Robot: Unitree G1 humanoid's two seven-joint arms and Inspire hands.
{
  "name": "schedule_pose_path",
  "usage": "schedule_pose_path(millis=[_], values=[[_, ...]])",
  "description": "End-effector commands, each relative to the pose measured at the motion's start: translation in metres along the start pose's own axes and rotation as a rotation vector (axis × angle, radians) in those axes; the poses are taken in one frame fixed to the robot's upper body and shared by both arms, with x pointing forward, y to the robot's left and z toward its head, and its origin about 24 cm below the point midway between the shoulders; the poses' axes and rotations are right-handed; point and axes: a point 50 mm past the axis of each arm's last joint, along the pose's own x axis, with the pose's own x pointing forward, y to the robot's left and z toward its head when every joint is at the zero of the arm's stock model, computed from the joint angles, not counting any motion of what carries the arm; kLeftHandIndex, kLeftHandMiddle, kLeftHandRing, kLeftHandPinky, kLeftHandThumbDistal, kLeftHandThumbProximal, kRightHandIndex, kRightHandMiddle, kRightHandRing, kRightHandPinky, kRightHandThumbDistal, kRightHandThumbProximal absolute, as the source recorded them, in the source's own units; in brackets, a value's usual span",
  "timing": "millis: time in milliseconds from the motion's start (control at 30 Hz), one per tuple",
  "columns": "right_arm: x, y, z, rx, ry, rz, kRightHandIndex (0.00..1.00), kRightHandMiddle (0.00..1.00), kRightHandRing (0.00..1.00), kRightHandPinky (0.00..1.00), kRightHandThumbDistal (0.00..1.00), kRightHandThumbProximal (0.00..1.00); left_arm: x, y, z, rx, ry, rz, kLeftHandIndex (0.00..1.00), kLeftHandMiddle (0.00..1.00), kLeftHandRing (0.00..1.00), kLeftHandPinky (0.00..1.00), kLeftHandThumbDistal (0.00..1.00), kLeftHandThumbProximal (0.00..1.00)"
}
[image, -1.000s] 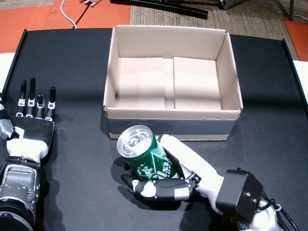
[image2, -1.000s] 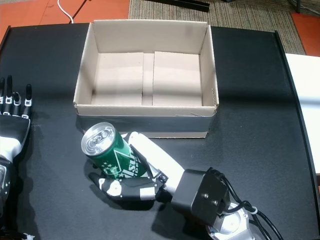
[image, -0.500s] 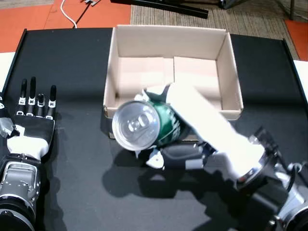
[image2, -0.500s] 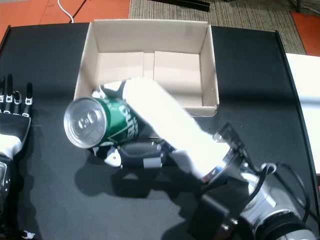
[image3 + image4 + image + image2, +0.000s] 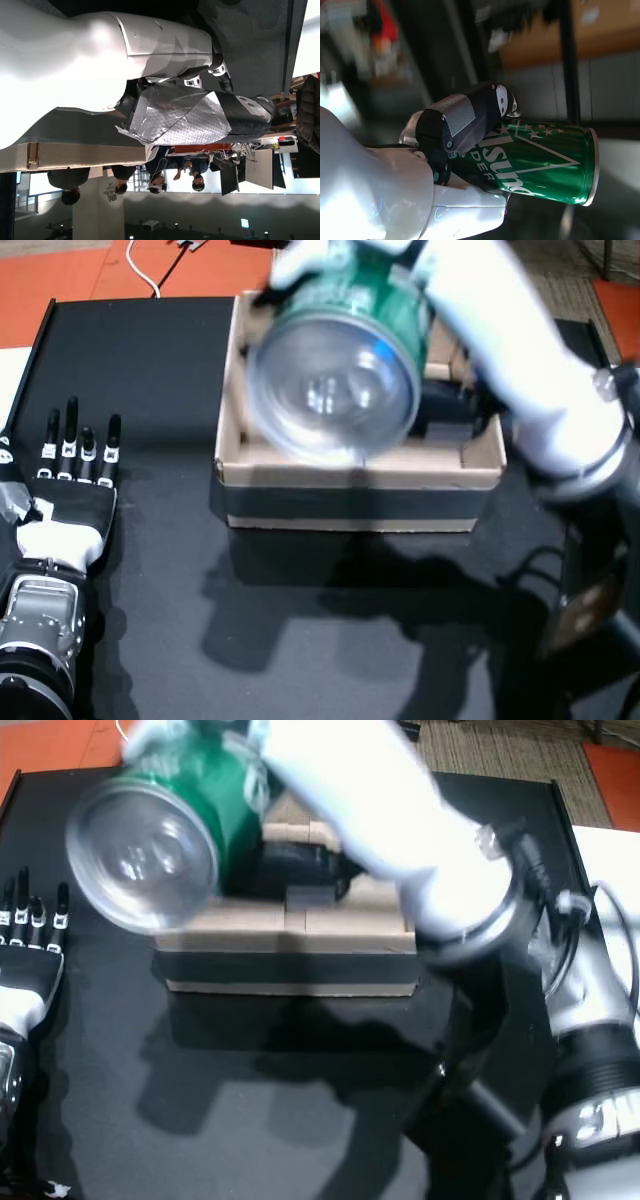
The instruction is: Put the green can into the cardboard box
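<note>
Head views: my right hand point(image 5: 470, 330), clamped on the green can point(image 5: 340, 370), has lifted it off the desk point(image 5: 150, 360) over the cardboard box point(image 5: 360, 475); release remains.

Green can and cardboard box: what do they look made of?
Green can: likely thin metal, glossy printed side and a bare silvery end, held in the right hand. Cardboard box: matte brown corrugated card, a dark band along its front wall.
</note>
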Motion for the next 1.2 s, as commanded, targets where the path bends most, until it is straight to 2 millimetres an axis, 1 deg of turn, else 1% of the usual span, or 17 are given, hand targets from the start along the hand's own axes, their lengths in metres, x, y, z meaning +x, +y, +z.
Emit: schedule_pose_path(millis=[0, 33, 100, 167, 233, 367, 567, 633, 667, 733, 800, 867, 933, 1033, 1067, 1100, 1167], values=[[0.025, -0.018, -0.005, -0.141, -0.093, -0.109, 0.0, 0.0, 0.0, 0.16, 0.38, 0.09, -0.007, 0.016, -0.006, -0.012, 0.023, 0.061, 0.53, 0.26, 0.58, 0.88, 0.62, 0.87], [0.033, -0.023, -0.009, -0.19, -0.116, -0.128, 0.0, 0.0, 0.0, 0.17, 0.37, 0.05, -0.007, 0.016, -0.006, -0.011, 0.023, 0.059, 0.53, 0.27, 0.59, 0.88, 0.63, 0.86], [0.047, -0.033, -0.018, -0.28, -0.135, -0.163, 0.0, 0.0, 0.0, 0.17, 0.32, 0.08, -0.007, 0.016, -0.007, -0.01, 0.024, 0.059, 0.53, 0.27, 0.58, 0.87, 0.64, 0.88], [0.058, -0.041, -0.03, -0.326, -0.121, -0.177, 0.0, 0.0, 0.0, 0.2, 0.34, 0.1, -0.007, 0.016, -0.007, -0.011, 0.025, 0.055, 0.51, 0.26, 0.57, 0.87, 0.63, 0.9], [0.068, -0.048, -0.044, -0.374, -0.099, -0.172, 0.0, 0.0, 0.0, 0.23, 0.33, 0.16, -0.007, 0.016, -0.008, -0.031, 0.021, 0.071, 0.48, 0.22, 0.49, 0.79, 0.68, 0.81], [0.087, -0.055, -0.062, -0.46, -0.055, -0.14, 0.0, 0.0, 0.0, 0.27, 0.32, 0.13, -0.006, 0.015, -0.009, -0.015, 0.022, 0.1, 0.47, 0.22, 0.47, 0.77, 0.67, 0.82], [0.1, -0.044, -0.087, -0.563, 0.165, 0.114, 0.0, 0.0, 0.06, 0.3, 0.2, 0.23, -0.006, 0.014, -0.011, -0.016, 0.027, 0.093, 0.48, 0.21, 0.47, 0.79, 0.65, 0.83], [0.101, -0.038, -0.095, -0.585, 0.271, 0.227, 0.0, 0.0, 0.03, 0.3, 0.18, 0.18, -0.005, 0.014, -0.011, -0.024, 0.026, 0.102, 0.47, 0.21, 0.46, 0.76, 0.66, 0.83], [0.1, -0.035, -0.099, -0.588, 0.32, 0.283, 0.0, 0.0, 0.03, 0.3, 0.18, 0.13, -0.005, 0.014, -0.012, -0.029, 0.025, 0.103, 0.47, 0.21, 0.46, 0.76, 0.66, 0.83], [0.094, -0.028, -0.106, -0.574, 0.428, 0.394, 0.0, 0.0, 0.08, 0.32, 0.27, 0.0, -0.005, 0.013, -0.013, -0.034, 0.025, 0.109, 0.47, 0.2, 0.45, 0.74, 0.7, 0.84], [0.083, -0.02, -0.111, -0.54, 0.528, 0.47, 0.0, 0.0, 0.05, 0.33, 0.33, 0.0, -0.005, 0.012, -0.014, -0.026, 0.028, 0.111, 0.46, 0.19, 0.45, 0.75, 0.69, 0.85], [0.071, -0.012, -0.115, -0.504, 0.615, 0.534, 0.01, 0.01, 0.09, 0.35, 0.27, 0.0, -0.005, 0.012, -0.015, -0.018, 0.029, 0.106, 0.45, 0.19, 0.45, 0.75, 0.68, 0.86], [0.059, -0.005, -0.118, -0.45, 0.702, 0.598, 0.07, 0.08, 0.17, 0.37, 0.26, 0.0, -0.005, 0.012, -0.015, -0.02, 0.029, 0.1, 0.47, 0.21, 0.47, 0.74, 0.65, 0.87], [0.037, 0.005, -0.122, -0.34, 0.853, 0.724, 0.16, 0.16, 0.25, 0.41, 0.1, 0.0, -0.006, 0.013, -0.016, -0.015, 0.03, 0.084, 0.48, 0.21, 0.46, 0.71, 0.69, 0.84], [0.031, 0.008, -0.123, -0.316, 0.897, 0.767, 0.14, 0.14, 0.23, 0.42, 0.06, 0.0, -0.006, 0.013, -0.016, -0.011, 0.03, 0.076, 0.49, 0.22, 0.49, 0.78, 0.66, 0.86], [0.024, 0.011, -0.124, -0.301, 0.944, 0.819, 0.06, 0.05, 0.14, 0.41, 0.06, 0.0, -0.006, 0.013, -0.017, -0.011, 0.03, 0.071, 0.49, 0.22, 0.52, 0.82, 0.66, 0.87], [0.012, 0.016, -0.125, -0.273, 1.023, 0.905, 0.03, 0.04, 0.14, 0.34, 0.14, 0.07, -0.006, 0.013, -0.017, -0.016, 0.03, 0.065, 0.5, 0.23, 0.54, 0.85, 0.67, 0.86]])
